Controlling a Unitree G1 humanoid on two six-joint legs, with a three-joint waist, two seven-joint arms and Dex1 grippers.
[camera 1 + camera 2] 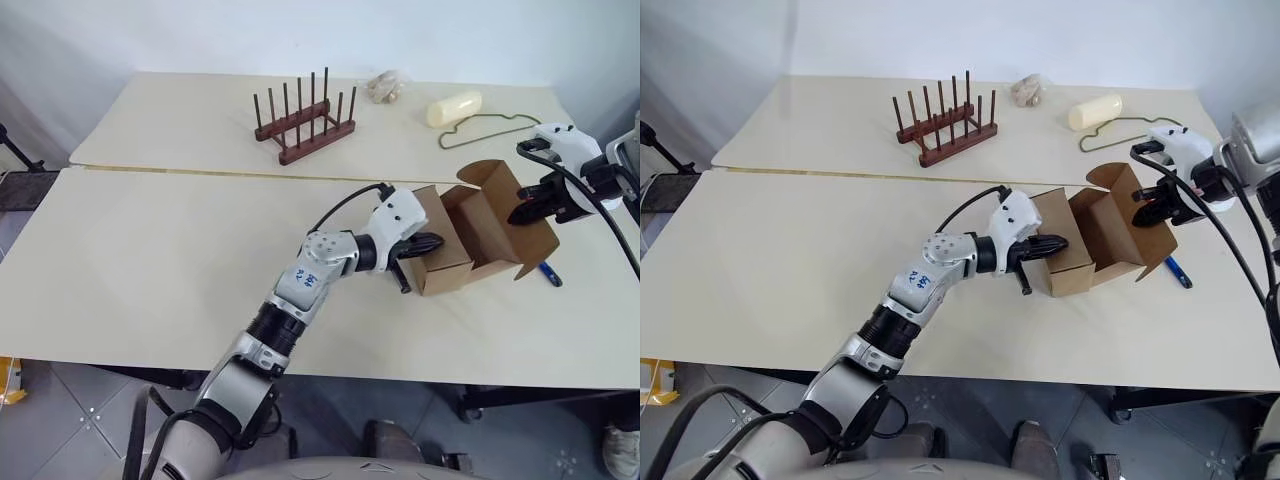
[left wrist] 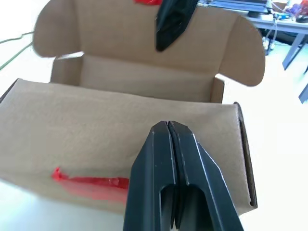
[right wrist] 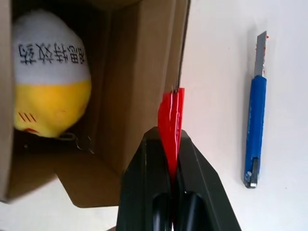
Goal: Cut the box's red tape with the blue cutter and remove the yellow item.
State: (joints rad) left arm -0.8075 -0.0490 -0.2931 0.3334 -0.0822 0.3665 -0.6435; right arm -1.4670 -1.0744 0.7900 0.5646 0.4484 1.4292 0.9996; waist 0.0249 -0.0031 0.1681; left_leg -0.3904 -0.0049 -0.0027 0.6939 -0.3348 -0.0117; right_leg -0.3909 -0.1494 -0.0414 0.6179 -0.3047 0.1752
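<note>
Cream bench (image 1: 150,270) bearing the brown cardboard box (image 1: 445,262), lid flap raised, with the round yellow item (image 3: 50,103) lying inside. Right claw (image 1: 522,211), fingers together, pinches the flap's edge at its red tape (image 3: 171,120); left claw (image 1: 428,241), fingers pressed together, touches the box's near wall. Slim blue cutter (image 1: 549,274) lies on the bench just beside the box.

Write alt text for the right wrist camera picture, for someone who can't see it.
The right end effector, its two black fingers shut, pinches the edge of the open box's lid flap where the red tape sits. Inside the box lies the yellow item, a round toy with a white printed top. The blue cutter lies on the pale table beside the box.
</note>
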